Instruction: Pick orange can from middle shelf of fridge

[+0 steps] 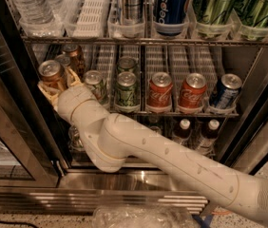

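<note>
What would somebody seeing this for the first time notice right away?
The big white arm stretches from the lower right up into the open fridge and dominates the view. Its gripper is at the front orange can, at the left end of the middle shelf. Further right on that shelf, two red Coca-Cola cans stand side by side.
</note>
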Robot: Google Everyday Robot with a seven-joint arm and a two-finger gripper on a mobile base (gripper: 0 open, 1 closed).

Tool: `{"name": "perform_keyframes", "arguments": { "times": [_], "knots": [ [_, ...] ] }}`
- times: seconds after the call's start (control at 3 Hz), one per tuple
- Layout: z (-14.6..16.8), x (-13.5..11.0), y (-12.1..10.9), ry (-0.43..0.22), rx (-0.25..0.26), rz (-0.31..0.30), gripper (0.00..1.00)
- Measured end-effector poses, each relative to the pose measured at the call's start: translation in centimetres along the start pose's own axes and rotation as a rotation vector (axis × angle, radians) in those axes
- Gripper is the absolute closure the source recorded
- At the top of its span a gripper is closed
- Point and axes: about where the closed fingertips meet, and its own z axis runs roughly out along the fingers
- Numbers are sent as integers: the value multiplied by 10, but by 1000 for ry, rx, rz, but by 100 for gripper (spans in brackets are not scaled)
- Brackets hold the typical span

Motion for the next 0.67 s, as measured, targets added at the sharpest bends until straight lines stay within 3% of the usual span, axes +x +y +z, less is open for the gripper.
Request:
{"name": "perform_keyframes", "arguments": {
  "times": [0.67],
  "knots": [
    [-34,-29,4,-23,-23,-34,100]
  ]
}}
